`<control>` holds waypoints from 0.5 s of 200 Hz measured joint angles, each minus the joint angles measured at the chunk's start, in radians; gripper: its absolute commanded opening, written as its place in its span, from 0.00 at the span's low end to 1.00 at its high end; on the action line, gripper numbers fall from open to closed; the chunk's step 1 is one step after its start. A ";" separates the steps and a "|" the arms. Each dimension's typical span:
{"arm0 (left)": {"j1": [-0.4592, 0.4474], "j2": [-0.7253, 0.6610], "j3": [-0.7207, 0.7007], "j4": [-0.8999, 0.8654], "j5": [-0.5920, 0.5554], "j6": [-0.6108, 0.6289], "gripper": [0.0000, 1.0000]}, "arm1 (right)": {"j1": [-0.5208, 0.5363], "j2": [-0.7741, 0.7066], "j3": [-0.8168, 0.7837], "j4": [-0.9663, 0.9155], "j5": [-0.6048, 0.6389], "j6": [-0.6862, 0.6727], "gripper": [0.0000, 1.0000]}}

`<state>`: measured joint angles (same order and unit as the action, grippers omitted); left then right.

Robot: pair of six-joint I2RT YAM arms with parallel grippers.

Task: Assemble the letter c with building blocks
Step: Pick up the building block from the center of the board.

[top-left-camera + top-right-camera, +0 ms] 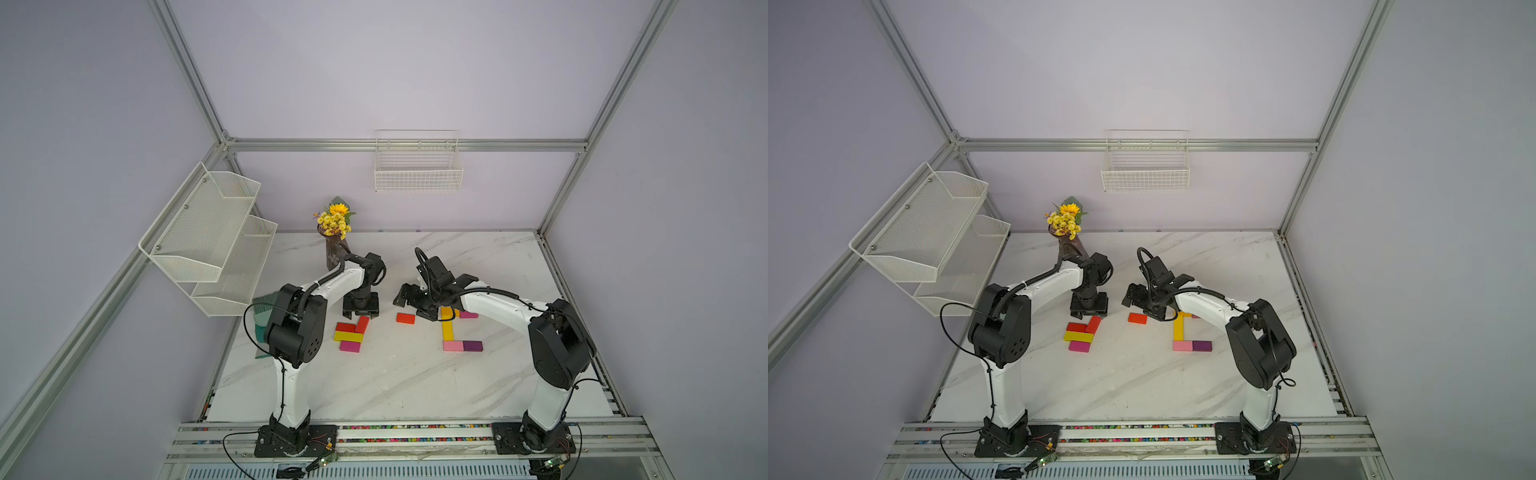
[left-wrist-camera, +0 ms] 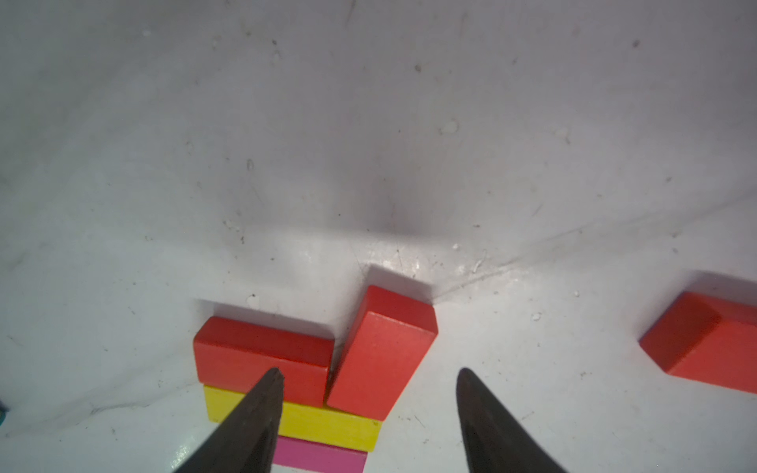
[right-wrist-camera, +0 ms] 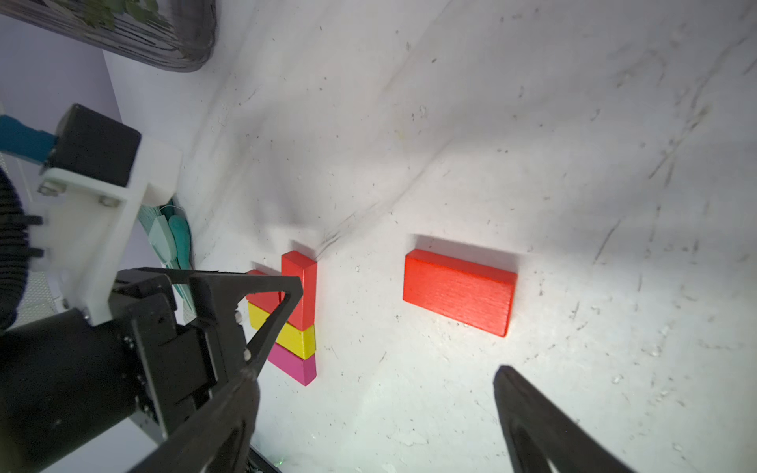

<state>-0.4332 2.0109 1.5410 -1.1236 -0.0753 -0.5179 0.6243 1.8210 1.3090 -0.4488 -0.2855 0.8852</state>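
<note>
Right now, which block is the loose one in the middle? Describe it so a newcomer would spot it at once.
On the marble table, find the gap between the red-yellow-magenta cluster and the yellow bar. The red block lies flat in that gap. Unlike its neighbours, it touches no other block.

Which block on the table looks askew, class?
The slanted red block in the four-block group: it lies at an angle, while the other red block, yellow block and magenta block beside it sit in neat parallel rows.
</note>
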 measured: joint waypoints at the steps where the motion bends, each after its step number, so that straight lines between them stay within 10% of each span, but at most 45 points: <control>1: 0.000 0.000 0.000 0.000 0.000 0.001 0.66 | -0.001 0.000 0.000 0.000 0.000 0.000 0.91; 100: 0.000 0.043 -0.001 0.016 0.006 0.014 0.53 | -0.032 -0.022 -0.023 -0.001 -0.021 -0.011 0.91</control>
<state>-0.4335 2.0537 1.5398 -1.1076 -0.0696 -0.5034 0.5926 1.7988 1.2858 -0.4496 -0.3061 0.8738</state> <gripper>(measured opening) 0.558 0.915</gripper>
